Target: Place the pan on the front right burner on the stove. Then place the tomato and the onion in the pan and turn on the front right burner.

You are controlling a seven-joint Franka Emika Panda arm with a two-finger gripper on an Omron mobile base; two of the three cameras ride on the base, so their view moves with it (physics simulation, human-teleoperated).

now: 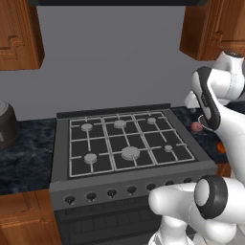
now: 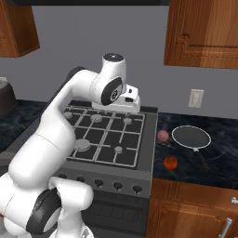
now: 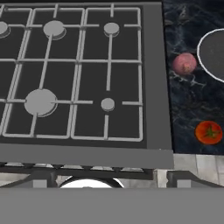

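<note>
The gripper [image 2: 132, 103], upper centre of the right base view, stood wide open, empty; the pan [image 2: 191, 137] sat centre right on the counter [image 2: 218, 158], beside the onion [image 2: 162, 135] and tomato [image 2: 170, 162]

The dark pan [image 2: 191, 137] lay on the counter right of the stove [image 2: 108, 135], the pinkish onion [image 2: 162, 135] just beside its rim, the glossy tomato [image 2: 170, 162] nearer the counter's front edge; the front right burner [image 2: 119, 149] stood bare.
</note>
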